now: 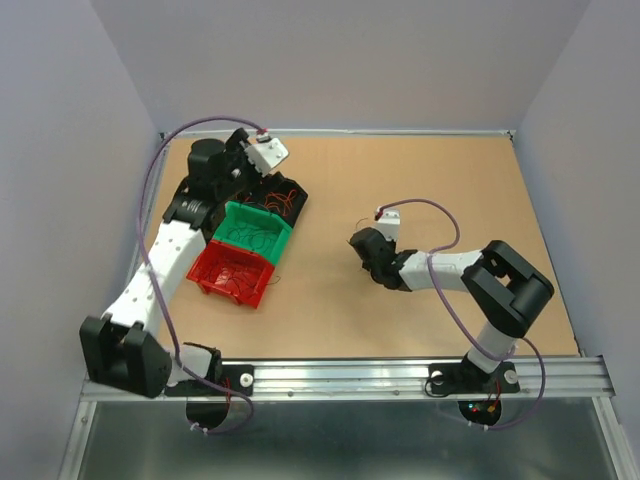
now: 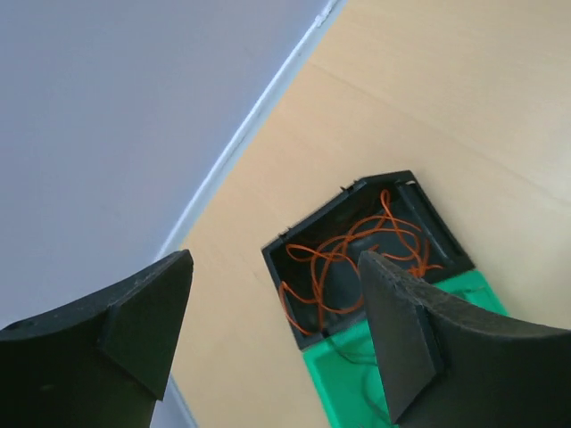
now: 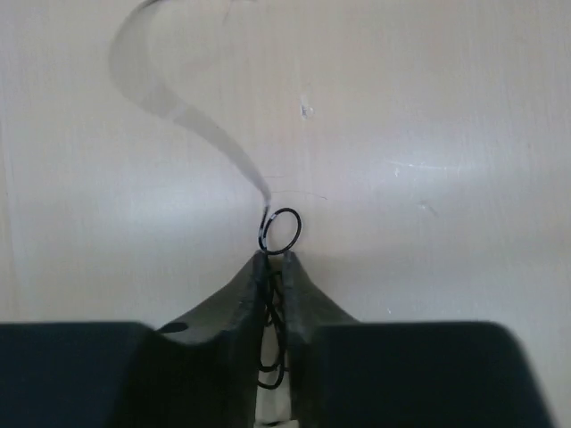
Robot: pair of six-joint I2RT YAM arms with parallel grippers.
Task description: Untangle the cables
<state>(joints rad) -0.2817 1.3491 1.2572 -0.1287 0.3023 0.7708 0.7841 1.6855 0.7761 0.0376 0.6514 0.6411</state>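
1. left wrist view: the left gripper has its jaws wide apart and holds nothing. one finger fills the lower left, the other the lower right.
2. between the fingers, at lower middle of the frame, a black bin sits on the table. orange wires lie looped inside it, some climbing toward its upper right corner.
3. a green bin touches the black bin's lower edge. a faint thin strand shows in it, colour unclear. a grey wall fills the upper left.
4. right wrist view: the right gripper has its jaws pinched nearly together on a black wire. a small loop of it stands out just above the fingertips at mid frame, and more runs down between the fingers. the pale table lies behind.
5. top view: three bins stand in a touching row left of centre, black uppermost, green in the middle, a red bin lowest.
6. the black bin holds the orange wires. the green bin holds looped dark wires. the red bin holds thin strands, hard to tell from its floor.
7. the left gripper hangs at the black bin's upper left end. the right gripper is low over the table at mid frame, well apart from the bins, to their right.
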